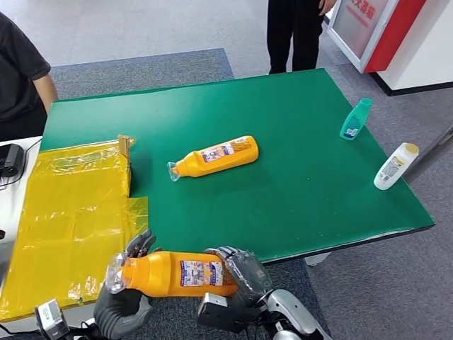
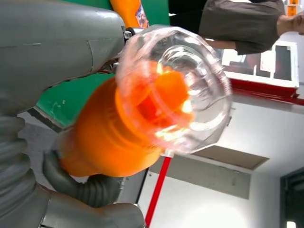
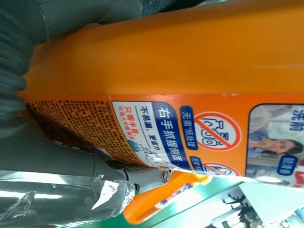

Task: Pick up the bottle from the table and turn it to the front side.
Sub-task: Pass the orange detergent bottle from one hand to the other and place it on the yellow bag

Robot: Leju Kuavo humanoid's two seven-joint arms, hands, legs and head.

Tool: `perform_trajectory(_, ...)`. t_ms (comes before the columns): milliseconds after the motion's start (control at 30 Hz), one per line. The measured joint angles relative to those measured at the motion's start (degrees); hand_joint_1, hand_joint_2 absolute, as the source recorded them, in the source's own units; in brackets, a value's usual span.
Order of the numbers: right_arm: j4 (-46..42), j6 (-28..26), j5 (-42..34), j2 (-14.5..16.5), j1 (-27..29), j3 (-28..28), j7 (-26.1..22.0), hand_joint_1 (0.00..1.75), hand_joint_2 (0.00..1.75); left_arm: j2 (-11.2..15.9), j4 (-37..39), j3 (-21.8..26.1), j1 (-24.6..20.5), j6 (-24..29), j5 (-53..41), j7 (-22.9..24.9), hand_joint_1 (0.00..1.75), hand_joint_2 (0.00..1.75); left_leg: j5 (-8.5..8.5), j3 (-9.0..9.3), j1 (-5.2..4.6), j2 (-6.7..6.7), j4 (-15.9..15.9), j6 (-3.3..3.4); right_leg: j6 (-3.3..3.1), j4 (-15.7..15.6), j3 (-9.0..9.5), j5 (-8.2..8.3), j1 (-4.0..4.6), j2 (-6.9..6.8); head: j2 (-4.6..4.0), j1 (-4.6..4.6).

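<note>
An orange bottle (image 1: 170,274) with a clear cap (image 1: 115,273) lies level in the air just in front of the table's near edge, its printed label facing up. My left hand (image 1: 122,306) holds its neck end, and my right hand (image 1: 243,278) grips its base end. In the left wrist view the clear cap (image 2: 175,90) faces the camera, with the thumb (image 2: 53,42) on one side of the orange shoulder (image 2: 104,142) and fingers (image 2: 90,190) curled on the other. The right wrist view looks along the bottle's body (image 3: 179,52) and label (image 3: 201,133), fingers (image 3: 53,156) pressed against it.
A second orange bottle (image 1: 214,157) lies mid-table on the green table (image 1: 299,212). A teal bottle (image 1: 355,119) and a white bottle (image 1: 395,166) lie near the right edge. A box wrapped in yellow tape covers the left side. One person sits far left, another stands behind the table.
</note>
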Motion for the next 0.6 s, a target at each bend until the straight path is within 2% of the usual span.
perform_trajectory(267,2.1,0.4,0.9,0.5,-1.7,1.6,-0.4,1.75,1.75,1.0,0.0,-1.4,-0.5,-0.3,0.6,-0.6,0.00,1.75,0.01,0.00,0.00,0.00,0.0,-0.01,0.00,0.0,-0.01,0.00,0.00,0.00,0.00,0.00)
perform_trajectory(300,2.2,0.5,1.1,0.6,-1.9,1.8,-0.5,1.75,1.75,1.0,0.0,-1.6,-0.6,0.0,0.4,-0.7,0.09,1.75,0.01,0.00,0.00,0.01,0.0,-0.01,0.00,0.0,-0.01,0.00,0.00,0.00,0.00,-0.01)
perform_trajectory(367,2.3,0.7,1.2,0.6,-2.4,2.5,-0.6,1.75,1.75,1.2,0.1,-2.0,-0.8,0.7,-0.3,-0.8,0.55,1.75,0.01,0.00,0.00,0.01,0.0,-0.01,0.00,0.0,0.00,0.01,0.00,0.00,0.00,0.00)
perform_trajectory(433,2.2,0.8,1.2,0.7,-2.7,3.0,-0.7,1.75,1.75,1.3,0.3,-2.3,-0.9,1.8,-1.1,-0.8,1.19,1.75,0.01,0.00,0.00,0.00,0.0,-0.01,0.00,0.0,0.00,0.01,0.00,0.00,0.00,0.00)
perform_trajectory(467,2.2,0.7,1.2,0.7,-2.8,3.2,-0.7,1.75,1.75,1.4,0.4,-2.5,-0.9,2.4,-1.5,-0.7,1.37,1.75,0.01,0.00,0.00,0.00,0.0,-0.01,0.00,0.0,0.00,0.01,0.00,0.00,0.00,0.00)
perform_trajectory(533,1.8,0.7,1.1,0.7,-2.8,3.5,-0.8,1.75,1.75,1.6,0.5,-2.9,-0.9,3.7,-2.3,-0.4,1.63,1.75,0.01,-0.01,0.00,0.00,0.0,-0.01,0.00,0.0,0.00,0.01,0.00,0.00,0.00,0.00)
perform_trajectory(600,1.1,0.7,1.0,0.7,-2.9,3.6,-0.7,1.75,1.75,1.8,0.5,-3.4,-0.9,4.8,-2.8,-0.2,1.71,1.75,0.01,-0.01,0.00,0.00,0.0,-0.01,0.00,0.0,0.00,0.01,0.00,0.00,0.00,0.01)
